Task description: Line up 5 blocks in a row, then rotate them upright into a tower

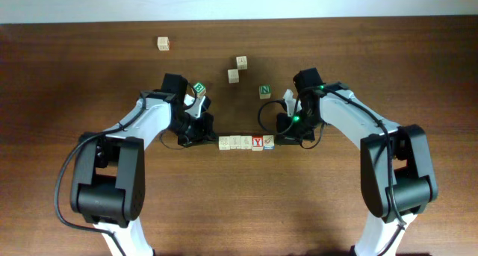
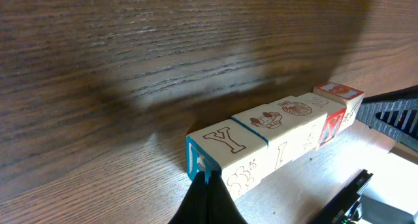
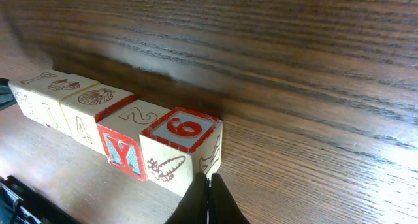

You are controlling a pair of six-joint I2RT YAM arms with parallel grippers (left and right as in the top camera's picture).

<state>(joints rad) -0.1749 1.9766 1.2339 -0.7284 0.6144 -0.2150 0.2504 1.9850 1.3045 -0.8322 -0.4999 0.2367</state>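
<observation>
Pinched fully closed, holding nothing: my left claw [image 2: 208, 196] against one end of five-block row [image 1: 240, 142], my right claw [image 3: 209, 196] against other end. Row lies on worktop [image 1: 239, 211]; I judge this bracing holds blocks aligned for rotating.

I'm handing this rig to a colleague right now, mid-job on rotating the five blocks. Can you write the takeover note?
Left gripper: shut, empty, tips against the blue-edged end block.
Right gripper: shut, empty, tips against the red 6 block at the other end.
Blocks: row of five blocks, touching side by side, between the two grippers.
Done: row bracketed at both ends; how far it has turned cannot be told.
To do: probably push the ends opposite ways to swing the row; keep off the green B cube and green N cube.
</observation>
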